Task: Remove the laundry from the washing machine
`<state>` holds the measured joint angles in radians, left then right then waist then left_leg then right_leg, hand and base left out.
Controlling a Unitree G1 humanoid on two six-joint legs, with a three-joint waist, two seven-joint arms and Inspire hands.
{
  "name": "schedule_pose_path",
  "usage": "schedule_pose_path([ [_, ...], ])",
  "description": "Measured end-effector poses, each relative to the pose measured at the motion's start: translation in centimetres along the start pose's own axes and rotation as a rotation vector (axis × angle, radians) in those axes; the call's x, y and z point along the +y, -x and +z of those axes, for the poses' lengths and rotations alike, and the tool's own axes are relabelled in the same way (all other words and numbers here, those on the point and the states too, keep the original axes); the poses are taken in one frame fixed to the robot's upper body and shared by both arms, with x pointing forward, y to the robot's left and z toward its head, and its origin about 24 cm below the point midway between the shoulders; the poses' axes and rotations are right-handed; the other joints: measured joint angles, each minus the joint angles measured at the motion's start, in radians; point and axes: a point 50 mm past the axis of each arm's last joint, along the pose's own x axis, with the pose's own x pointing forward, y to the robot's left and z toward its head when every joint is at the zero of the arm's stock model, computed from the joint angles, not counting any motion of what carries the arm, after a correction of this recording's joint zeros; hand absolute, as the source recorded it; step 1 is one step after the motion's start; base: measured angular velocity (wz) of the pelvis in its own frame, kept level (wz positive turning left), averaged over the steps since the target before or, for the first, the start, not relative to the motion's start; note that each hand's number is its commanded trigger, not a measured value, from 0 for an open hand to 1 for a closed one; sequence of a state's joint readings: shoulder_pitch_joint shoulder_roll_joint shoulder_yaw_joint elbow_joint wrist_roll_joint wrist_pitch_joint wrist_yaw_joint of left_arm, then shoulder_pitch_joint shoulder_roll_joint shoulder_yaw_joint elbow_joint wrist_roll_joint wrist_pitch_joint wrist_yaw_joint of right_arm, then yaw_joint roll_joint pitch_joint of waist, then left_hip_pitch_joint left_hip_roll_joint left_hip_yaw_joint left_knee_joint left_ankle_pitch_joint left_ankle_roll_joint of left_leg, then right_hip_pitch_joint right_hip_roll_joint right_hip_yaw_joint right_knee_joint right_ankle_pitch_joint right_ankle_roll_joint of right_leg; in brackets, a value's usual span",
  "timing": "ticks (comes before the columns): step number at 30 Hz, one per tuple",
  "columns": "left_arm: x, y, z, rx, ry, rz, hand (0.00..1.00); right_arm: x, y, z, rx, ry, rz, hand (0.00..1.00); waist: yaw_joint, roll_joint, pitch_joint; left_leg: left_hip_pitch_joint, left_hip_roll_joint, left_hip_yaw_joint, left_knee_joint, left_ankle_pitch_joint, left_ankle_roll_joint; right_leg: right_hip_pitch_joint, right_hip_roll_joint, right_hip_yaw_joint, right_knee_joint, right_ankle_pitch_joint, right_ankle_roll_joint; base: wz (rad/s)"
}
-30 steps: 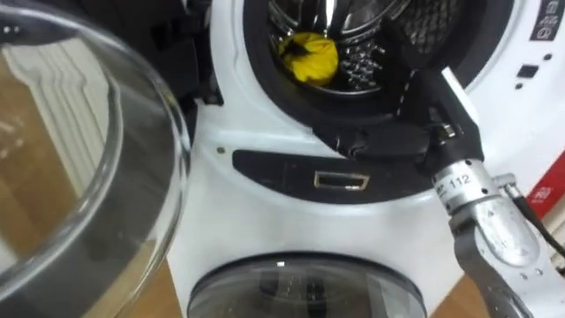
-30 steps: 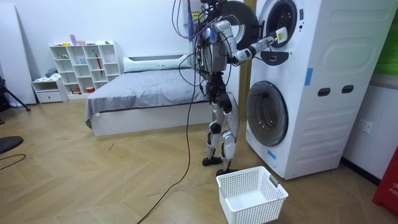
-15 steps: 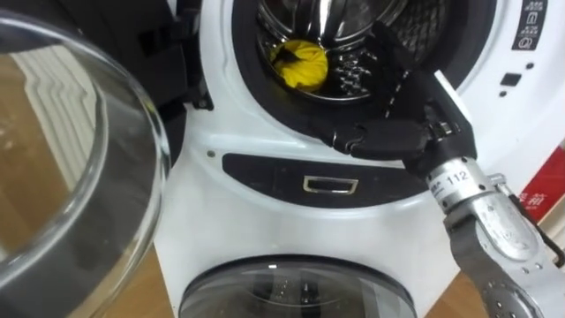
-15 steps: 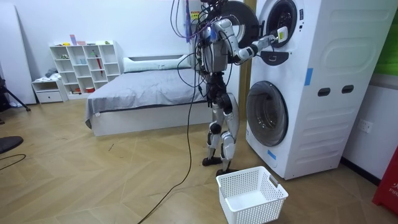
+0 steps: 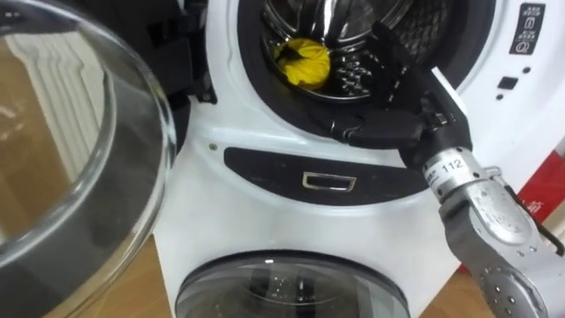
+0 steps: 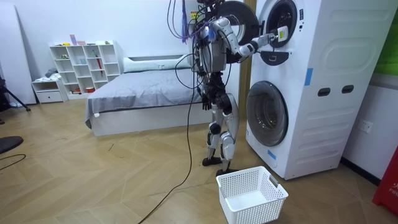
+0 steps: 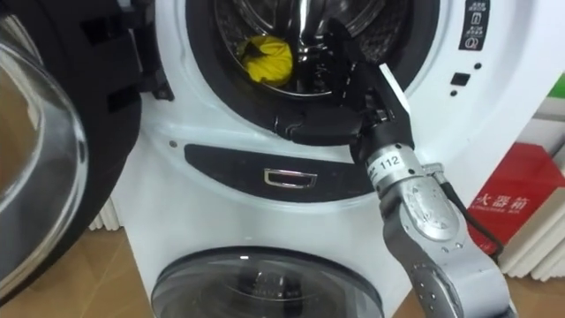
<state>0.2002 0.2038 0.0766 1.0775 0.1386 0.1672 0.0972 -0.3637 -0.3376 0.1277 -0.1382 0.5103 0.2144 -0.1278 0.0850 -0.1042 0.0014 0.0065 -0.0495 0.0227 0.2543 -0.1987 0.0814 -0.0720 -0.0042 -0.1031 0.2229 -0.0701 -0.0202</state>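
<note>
The dark fingers (image 7: 346, 55) of the right hand (image 5: 399, 113) lie stretched out and loose inside the mouth of the upper machine, holding nothing. The thumb seems to rest low along the black rubber door seal (image 5: 265, 88), though dark on dark makes that hard to be sure of.

Over the last second the hand has pushed a little deeper past the seal, and from across the room the forearm looks lifted slightly and further into the opening. The fingers have not closed.

The small crumpled yellow cloth (image 5: 305, 60) has not stirred. It sits low at the front of the shiny perforated steel drum (image 5: 353, 66), to the left of the fingertips and apart from them. I'd say the reach is nearly done but the grasp has not begun, and the hand needs to travel leftward before it curls.

The round glass-fronted door (image 5: 79, 159) hangs swung open at the robot's left. The robot stands upright, close before the tall white stacked washing machine (image 6: 311, 87). A white slatted plastic laundry basket (image 6: 252, 194) waits on the wooden floor by its feet.
</note>
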Motion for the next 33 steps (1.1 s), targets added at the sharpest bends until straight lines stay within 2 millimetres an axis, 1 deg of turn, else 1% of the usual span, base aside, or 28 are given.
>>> schedule_pose_path([
  [2,0.0,0.1,-0.1,0.000,-0.010,0.001,0.00,-0.2,-0.4,0.0,0.015,-0.004,-0.002,0.00,0.000,-0.003,-0.0008,-0.002,-0.001,-0.001,0.004,0.001,-0.001,0.000,-0.007,-0.007,0.000,0.001,-0.003,0.04],
  [5,0.1,0.2,-0.3,0.001,-0.012,0.009,0.00,-0.6,-1.0,0.0,0.040,-0.050,0.004,0.00,-0.003,-0.007,0.0000,-0.006,-0.002,-0.002,0.010,0.003,-0.001,0.000,-0.010,-0.012,0.000,0.004,0.000,0.01],
  [8,0.2,0.3,-0.4,-0.007,-0.010,0.014,0.00,-0.7,-2.2,0.2,0.069,-0.122,0.017,0.00,-0.023,-0.009,0.0006,-0.018,-0.002,-0.004,0.022,0.004,0.002,-0.003,-0.010,-0.012,-0.002,0.008,0.003,0.02],
  [9,0.3,0.4,-0.4,-0.016,-0.009,0.016,0.00,-0.8,-2.5,0.1,0.079,-0.144,0.017,0.00,-0.025,-0.010,0.0007,-0.020,-0.003,-0.004,0.022,0.005,0.006,-0.004,-0.011,-0.012,-0.002,0.008,0.003,0.00],
  [12,0.4,0.5,0.0,-0.038,-0.005,0.020,0.00,-1.0,-3.0,0.1,0.091,-0.159,0.007,0.00,-0.027,-0.010,0.0004,-0.034,-0.003,-0.007,0.036,0.007,0.006,-0.010,-0.012,-0.012,-0.002,0.010,0.005,0.03],
  [18,0.4,0.6,-0.3,-0.029,-0.009,0.021,0.00,-1.3,-3.3,0.2,0.096,-0.163,-0.008,0.00,-0.031,-0.010,-0.0020,-0.050,-0.007,-0.021,0.052,0.009,0.005,-0.015,-0.012,-0.012,-0.002,0.017,0.007,0.08],
  [21,0.4,0.6,-1.0,-0.002,-0.024,0.023,0.00,-1.2,-3.3,0.5,0.089,-0.158,-0.005,0.00,-0.030,-0.001,-0.0058,-0.048,-0.010,-0.024,0.051,0.012,0.000,-0.014,-0.011,-0.013,-0.002,0.023,0.005,0.00],
  [22,0.4,0.6,-1.1,0.001,-0.023,0.023,0.00,-1.3,-3.3,0.7,0.081,-0.152,-0.002,0.00,-0.029,0.002,-0.0055,-0.048,-0.010,-0.024,0.050,0.012,0.000,-0.014,-0.012,-0.013,-0.002,0.023,0.005,0.00],
  [23,0.4,0.6,-1.2,0.009,-0.023,0.023,0.00,-1.5,-3.2,1.5,0.053,-0.135,-0.005,0.00,-0.024,0.006,-0.0072,-0.048,-0.011,-0.024,0.047,0.012,0.000,-0.014,-0.011,-0.012,-0.002,0.023,0.005,0.00],
  [24,0.4,0.6,-1.5,0.020,-0.024,0.022,0.00,-1.8,-3.4,2.6,0.008,-0.110,-0.018,0.00,-0.020,0.011,-0.0112,-0.044,-0.011,-0.025,0.043,0.011,0.001,-0.013,-0.011,-0.013,-0.003,0.023,0.004,0.00],
  [25,0.4,0.7,-1.6,0.026,-0.025,0.022,0.00,-1.9,-3.5,3.3,-0.017,-0.094,-0.022,0.00,-0.019,0.014,-0.0127,-0.040,-0.012,-0.025,0.037,0.012,0.001,-0.011,-0.011,-0.013,-0.004,0.023,0.004,0.00],
  [26,0.4,0.7,-1.9,0.035,-0.025,0.021,0.00,-1.9,-3.8,4.8,-0.070,-0.054,-0.026,0.00,-0.016,0.017,-0.0116,-0.025,-0.012,-0.027,0.023,0.013,0.002,0.000,-0.010,-0.014,-0.010,0.023,0.006,0.00],
  [27,0.4,0.7,-2.1,0.043,-0.025,0.023,0.00,-2.0,-3.8,6.0,-0.117,-0.030,-0.021,0.00,-0.009,0.020,-0.0139,-0.007,-0.011,-0.028,-0.002,0.019,0.002,0.013,-0.009,-0.017,-0.023,0.023,0.006,0.03],
  [29,0.6,0.7,-2.2,0.045,-0.024,0.027,0.00,-1.9,-3.7,6.8,-0.148,-0.009,-0.012,0.00,0.001,0.017,-0.0134,0.019,-0.008,-0.030,-0.029,0.022,0.001,0.034,-0.009,-0.031,-0.039,0.020,0.002,0.04],
  [31,0.6,0.6,-2.2,0.050,-0.014,0.028,0.00,-1.8,-3.3,6.9,-0.166,0.037,-0.013,0.00,0.001,0.010,-0.0122,0.024,-0.003,-0.032,-0.038,0.023,0.003,0.039,-0.008,-0.037,-0.038,0.017,-0.005,0.02],
  [32,0.6,0.6,-2.2,0.056,-0.014,0.026,0.00,-1.5,-3.1,7.2,-0.183,0.059,0.005,0.00,-0.005,0.005,-0.0102,0.026,0.001,-0.030,-0.043,0.024,0.002,0.039,-0.006,-0.037,-0.038,0.019,-0.012,-0.09],
  [33,0.6,0.5,-2.2,0.054,-0.014,0.026,0.00,-1.1,-2.8,7.4,-0.197,0.062,0.030,0.00,-0.011,0.000,-0.0059,0.033,0.003,-0.027,-0.055,0.024,-0.001,0.038,-0.003,-0.036,-0.038,0.016,-0.016,-0.11],
])
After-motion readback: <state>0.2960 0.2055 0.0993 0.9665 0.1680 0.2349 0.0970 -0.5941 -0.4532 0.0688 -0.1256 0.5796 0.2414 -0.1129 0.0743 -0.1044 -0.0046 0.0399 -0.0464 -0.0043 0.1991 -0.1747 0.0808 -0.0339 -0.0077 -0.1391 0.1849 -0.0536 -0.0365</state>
